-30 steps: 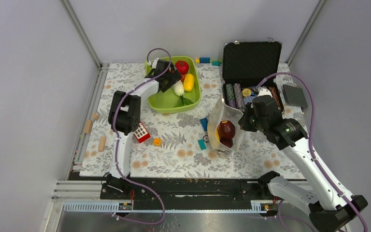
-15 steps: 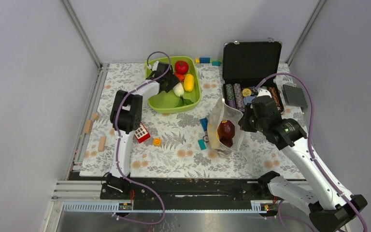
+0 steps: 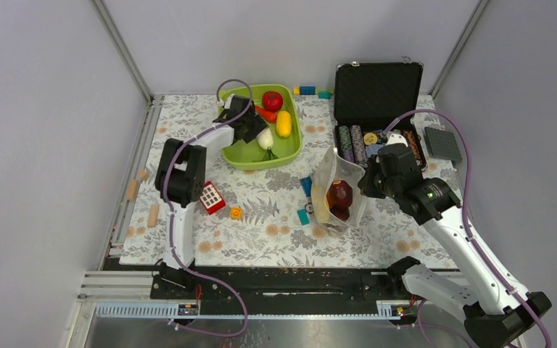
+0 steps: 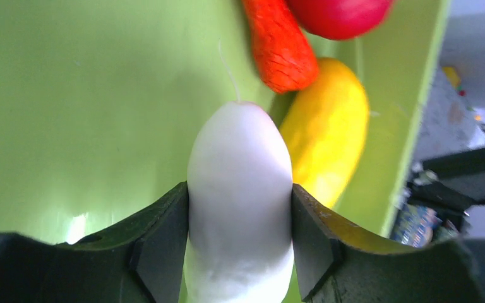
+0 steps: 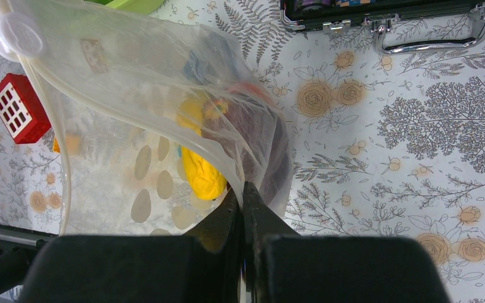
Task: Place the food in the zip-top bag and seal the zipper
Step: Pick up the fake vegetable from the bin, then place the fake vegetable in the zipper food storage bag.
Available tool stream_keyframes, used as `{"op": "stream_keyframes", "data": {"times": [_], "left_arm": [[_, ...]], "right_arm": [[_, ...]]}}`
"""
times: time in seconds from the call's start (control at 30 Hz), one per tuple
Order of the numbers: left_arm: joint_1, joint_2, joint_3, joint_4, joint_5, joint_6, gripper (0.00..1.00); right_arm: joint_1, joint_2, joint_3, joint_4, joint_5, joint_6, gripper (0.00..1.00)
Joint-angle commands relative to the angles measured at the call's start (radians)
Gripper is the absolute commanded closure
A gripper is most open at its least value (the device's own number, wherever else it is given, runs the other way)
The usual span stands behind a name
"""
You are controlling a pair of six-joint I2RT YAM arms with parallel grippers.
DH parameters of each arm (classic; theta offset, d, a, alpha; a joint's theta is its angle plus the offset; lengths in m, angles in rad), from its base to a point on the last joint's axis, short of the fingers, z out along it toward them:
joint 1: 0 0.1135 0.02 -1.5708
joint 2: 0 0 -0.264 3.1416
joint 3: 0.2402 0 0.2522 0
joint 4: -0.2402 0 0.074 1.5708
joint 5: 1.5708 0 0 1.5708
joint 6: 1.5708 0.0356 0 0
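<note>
Top external view: a flowered cloth (image 3: 261,239) covers the table, and a black case (image 3: 377,87) stands open at its far right side. The left arm (image 3: 181,170) reaches far into a lime-green tray (image 3: 243,151) at the far centre. The right arm (image 3: 442,210) bends left toward the middle of the cloth.

A clear bag (image 3: 333,170) stands just near and left of the case, its mouth gaping upward. The right gripper (image 5: 243,196) pinches the bag's right edge, jaws pressed flat together on the plastic. The zipper (image 5: 66,189) runs as a pale strip along the unsealed mouth edge. Inside the bag sit a dark maroon piece (image 3: 339,194) and a yellow piece (image 5: 202,173) beside it.

In the tray, the left gripper (image 4: 239,189) is clamped on a white radish (image 4: 240,145), one finger against each side of it. The wrist view is too close to say whether the radish rests on the tray floor or hangs just above it. Just right of the radish lies a yellow squash (image 4: 325,139). Beyond it lie an orange-red carrot (image 4: 278,44) and a red tomato (image 3: 273,100), both apart from the fingers.

Poker chips (image 3: 352,141) stand in rows in the case. A red block (image 3: 211,197) lies on the cloth beside the left arm.
</note>
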Motion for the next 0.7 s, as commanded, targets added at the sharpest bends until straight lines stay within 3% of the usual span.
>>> {"op": "stream_keyframes", "data": {"times": [0.0, 0.2, 0.37, 0.47, 0.67], "left_arm": [[-0.001, -0.251, -0.096, 0.142, 0.086, 0.026, 1.00], [-0.075, -0.502, -0.257, 0.282, 0.232, 0.117, 1.00], [-0.230, -0.705, -0.349, 0.398, 0.362, 0.267, 0.98], [-0.320, -0.797, -0.388, 0.440, 0.341, 0.354, 0.93], [-0.462, -0.854, -0.399, 0.469, 0.328, 0.429, 0.93]], "right_arm": [[-0.003, -0.008, -0.008, 0.026, 0.033, -0.009, 1.00], [-0.003, -0.009, -0.007, 0.025, 0.014, -0.009, 1.00], [-0.004, -0.010, -0.007, 0.026, -0.003, -0.008, 1.00], [-0.003, -0.014, -0.010, 0.030, -0.006, -0.005, 1.00], [-0.003, -0.012, -0.012, 0.035, -0.018, -0.003, 1.00]]}}
